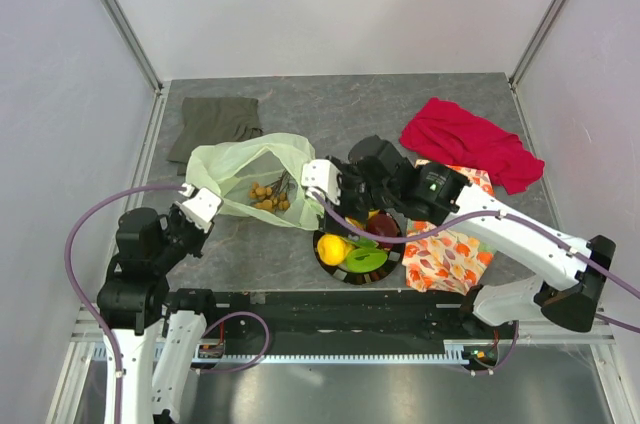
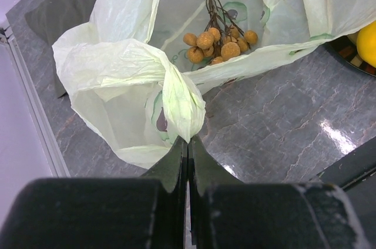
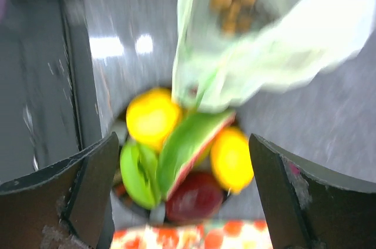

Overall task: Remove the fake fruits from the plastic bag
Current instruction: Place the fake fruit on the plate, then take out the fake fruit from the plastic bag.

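The pale yellow-green plastic bag (image 1: pixel 240 169) lies open on the table, with the brown grape-like cluster (image 1: pixel 268 194) still inside it. My left gripper (image 1: pixel 197 206) is shut on the bag's bunched handle (image 2: pixel 183 105), and the cluster (image 2: pixel 217 43) shows beyond it. My right gripper (image 1: pixel 332 199) is open and empty over a dark plate (image 1: pixel 325 264). In the blurred right wrist view, between my fingers (image 3: pixel 94 184), lie the lemon (image 3: pixel 153 117), a green fruit (image 3: pixel 138 172), the melon slice (image 3: pixel 188 146), a yellow piece (image 3: pixel 231 158) and a dark red fruit (image 3: pixel 197 196).
An olive-grey folded cloth (image 1: pixel 215 122) lies at the back left and a red cloth (image 1: pixel 468 142) at the back right. An orange-flowered cloth (image 1: pixel 450 244) lies right of the plate. White walls close in the table.
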Action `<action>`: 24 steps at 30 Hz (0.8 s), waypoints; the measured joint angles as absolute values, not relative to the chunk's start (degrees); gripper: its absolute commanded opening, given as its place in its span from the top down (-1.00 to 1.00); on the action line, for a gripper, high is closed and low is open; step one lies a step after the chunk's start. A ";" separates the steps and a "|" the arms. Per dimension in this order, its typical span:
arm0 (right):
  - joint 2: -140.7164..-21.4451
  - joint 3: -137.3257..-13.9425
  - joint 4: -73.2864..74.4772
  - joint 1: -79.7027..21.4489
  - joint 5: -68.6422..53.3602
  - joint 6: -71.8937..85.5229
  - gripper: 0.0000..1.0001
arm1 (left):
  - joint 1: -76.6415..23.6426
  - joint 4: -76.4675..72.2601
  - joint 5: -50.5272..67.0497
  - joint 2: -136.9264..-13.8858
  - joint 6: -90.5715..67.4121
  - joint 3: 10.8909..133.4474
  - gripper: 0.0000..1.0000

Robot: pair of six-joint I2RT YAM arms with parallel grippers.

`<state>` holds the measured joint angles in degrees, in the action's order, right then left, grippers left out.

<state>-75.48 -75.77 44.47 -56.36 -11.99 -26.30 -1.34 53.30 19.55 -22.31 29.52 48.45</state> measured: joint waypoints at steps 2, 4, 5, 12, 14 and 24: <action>-76.97 -80.75 42.85 -56.36 -14.50 -24.93 -0.91 | -1.34 53.91 19.70 -22.22 29.52 48.66 0.97; -79.00 -84.58 40.99 -56.36 -17.06 -23.55 -0.80 | -1.34 54.65 19.90 -22.06 29.52 49.25 0.97; -79.96 -85.62 40.23 -56.36 -17.89 -23.05 -0.74 | -1.34 55.24 20.05 -21.93 29.52 49.80 0.97; -92.58 -89.52 33.15 -56.40 -21.87 -19.73 -0.17 | -1.37 61.78 21.23 -18.15 31.03 54.63 0.97; -97.67 -90.02 31.14 -56.40 -21.56 -18.48 -0.14 | -1.34 64.03 21.47 -16.88 32.34 55.77 0.97; -118.24 -99.46 23.92 -56.12 -5.82 1.50 -0.12 | -1.37 75.35 23.14 -11.92 39.75 56.34 0.97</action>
